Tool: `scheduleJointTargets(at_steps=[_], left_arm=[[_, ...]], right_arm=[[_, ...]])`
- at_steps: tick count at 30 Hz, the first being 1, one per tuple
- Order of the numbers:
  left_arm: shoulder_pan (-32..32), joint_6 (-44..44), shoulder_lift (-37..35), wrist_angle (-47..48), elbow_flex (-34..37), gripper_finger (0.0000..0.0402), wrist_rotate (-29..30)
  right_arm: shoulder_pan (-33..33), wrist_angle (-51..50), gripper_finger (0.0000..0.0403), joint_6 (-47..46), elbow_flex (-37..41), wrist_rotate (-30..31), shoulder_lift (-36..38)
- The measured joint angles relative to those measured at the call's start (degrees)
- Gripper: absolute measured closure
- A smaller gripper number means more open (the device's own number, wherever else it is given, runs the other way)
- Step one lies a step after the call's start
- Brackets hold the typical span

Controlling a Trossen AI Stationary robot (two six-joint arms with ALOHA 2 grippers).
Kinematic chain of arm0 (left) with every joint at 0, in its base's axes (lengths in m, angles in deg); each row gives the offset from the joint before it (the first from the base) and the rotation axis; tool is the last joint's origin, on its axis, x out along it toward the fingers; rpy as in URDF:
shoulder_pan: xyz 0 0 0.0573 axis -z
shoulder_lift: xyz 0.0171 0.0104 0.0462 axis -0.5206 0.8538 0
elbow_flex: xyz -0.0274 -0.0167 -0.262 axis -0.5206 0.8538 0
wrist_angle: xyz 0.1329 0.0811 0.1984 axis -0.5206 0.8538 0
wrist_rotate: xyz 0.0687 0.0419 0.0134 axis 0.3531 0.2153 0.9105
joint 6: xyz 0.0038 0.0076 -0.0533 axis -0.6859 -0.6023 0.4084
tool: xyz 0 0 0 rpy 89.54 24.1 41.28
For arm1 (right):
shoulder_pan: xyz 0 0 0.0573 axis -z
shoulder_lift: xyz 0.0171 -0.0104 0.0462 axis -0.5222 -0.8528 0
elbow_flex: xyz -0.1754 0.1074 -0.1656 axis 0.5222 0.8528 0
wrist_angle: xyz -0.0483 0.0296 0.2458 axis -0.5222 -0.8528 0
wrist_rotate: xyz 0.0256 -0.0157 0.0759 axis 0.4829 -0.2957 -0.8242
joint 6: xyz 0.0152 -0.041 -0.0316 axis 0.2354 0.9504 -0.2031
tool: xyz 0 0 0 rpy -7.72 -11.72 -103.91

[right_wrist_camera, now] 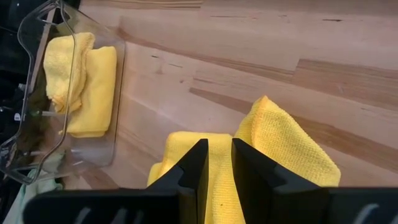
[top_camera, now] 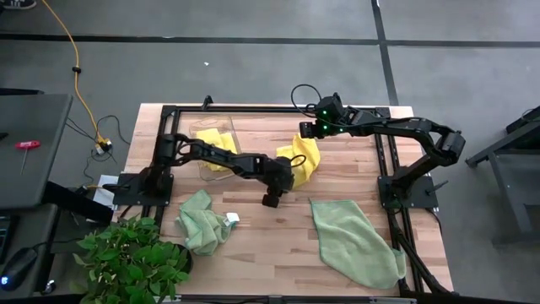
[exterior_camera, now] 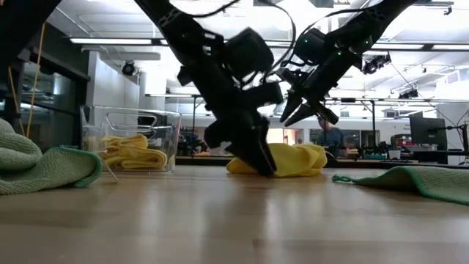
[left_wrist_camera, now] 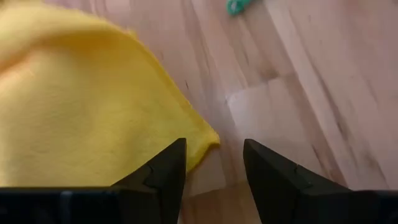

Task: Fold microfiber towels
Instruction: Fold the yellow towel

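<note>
A yellow towel lies bunched on the table's middle. My left gripper is open and low at the towel's near corner. That corner lies partly between the two fingers. My right gripper hangs above the towel's far part. A narrow gap shows between its fingers, and nothing is in it. A crumpled green towel lies near left and a spread green towel near right. My left gripper slants down toward the table, its fingers on either side of the yellow towel's near corner. One finger overlaps the towel's edge; I cannot tell whether it touches the cloth.
A clear bin at the far left of the table holds folded yellow towels. A leafy plant stands at the near left corner. Bare wood lies between the two green towels.
</note>
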Motion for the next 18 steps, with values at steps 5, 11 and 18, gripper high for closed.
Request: scheduleJointTargets(at_steps=[5, 11, 18], left_arm=[[0.0, 1.5, 1.0, -0.9, -0.1, 0.0265, -0.5], [0.0, 1.5, 1.5, -2.1, -0.2, 0.0321, -0.6], [0.2, 5.8, 1.8, -2.7, -0.2, 0.0392, 0.1]], right_arm=[[0.0, 0.0, 0.034, -1.1, 0.0, 0.0, 0.0], [0.0, 0.0, 0.034, -1.3, 0.0, 0.0, 0.0], [0.0, 0.0, 0.034, -1.4, 0.0, 0.0, 0.0]])
